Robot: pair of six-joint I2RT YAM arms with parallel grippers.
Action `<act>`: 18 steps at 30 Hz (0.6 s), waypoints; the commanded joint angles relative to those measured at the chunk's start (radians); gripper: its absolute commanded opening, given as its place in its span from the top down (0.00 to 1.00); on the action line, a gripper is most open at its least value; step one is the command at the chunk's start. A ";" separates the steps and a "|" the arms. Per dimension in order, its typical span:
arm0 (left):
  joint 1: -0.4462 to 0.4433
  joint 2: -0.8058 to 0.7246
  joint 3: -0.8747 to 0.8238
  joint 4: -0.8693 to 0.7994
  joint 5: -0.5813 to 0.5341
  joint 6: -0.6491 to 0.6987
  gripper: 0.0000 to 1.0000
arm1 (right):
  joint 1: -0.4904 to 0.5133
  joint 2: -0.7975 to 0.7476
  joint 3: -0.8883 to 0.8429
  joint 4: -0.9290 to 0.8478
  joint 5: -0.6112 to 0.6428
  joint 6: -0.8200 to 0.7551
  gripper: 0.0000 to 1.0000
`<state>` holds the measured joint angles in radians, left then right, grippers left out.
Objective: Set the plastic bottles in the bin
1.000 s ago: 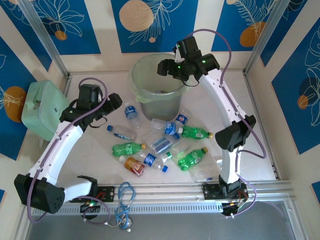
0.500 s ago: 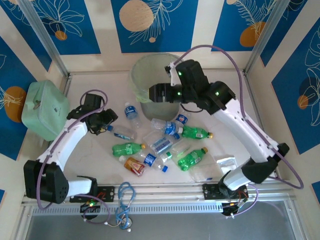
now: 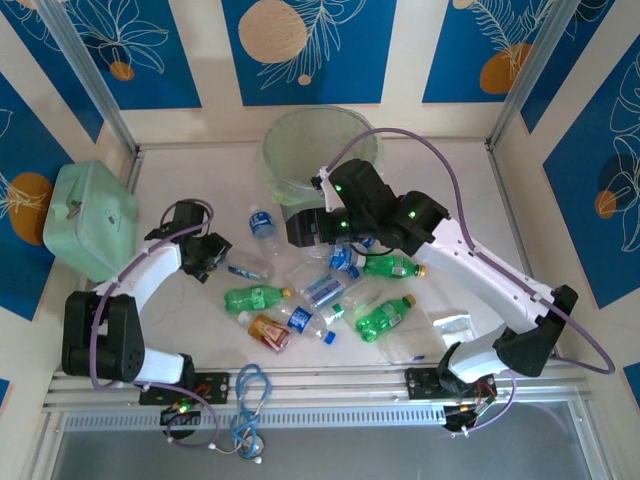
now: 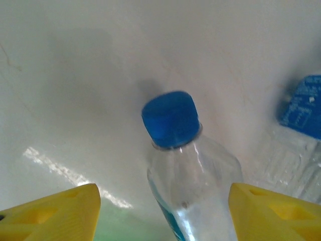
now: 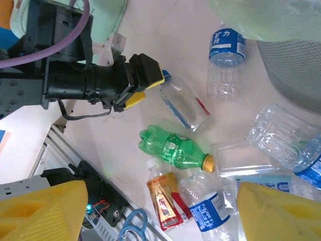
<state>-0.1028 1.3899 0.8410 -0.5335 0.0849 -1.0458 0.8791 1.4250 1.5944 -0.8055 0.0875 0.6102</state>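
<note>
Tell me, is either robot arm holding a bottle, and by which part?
Nothing is held yet. The jaws of the left gripper stand open either side of the clear blue-capped bottle, just below its cap. The right gripper hangs open and empty.
</note>
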 commanded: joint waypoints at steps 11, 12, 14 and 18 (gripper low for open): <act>0.028 0.120 0.016 0.125 0.004 -0.085 0.37 | 0.036 0.047 0.008 0.026 -0.040 0.016 0.22; 0.028 0.124 0.017 0.127 0.000 -0.088 0.37 | 0.036 0.048 0.007 0.026 -0.039 0.016 0.22; 0.028 0.142 0.018 0.139 0.002 -0.089 0.37 | 0.036 0.051 0.006 0.025 -0.040 0.017 0.21; 0.028 0.175 0.034 0.157 0.014 -0.093 0.39 | 0.037 0.058 0.003 0.023 -0.047 0.020 0.22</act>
<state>-0.0853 1.5429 0.8452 -0.3965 0.0853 -1.1263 0.9089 1.4727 1.5948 -0.7849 0.0700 0.6186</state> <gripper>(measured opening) 0.613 0.786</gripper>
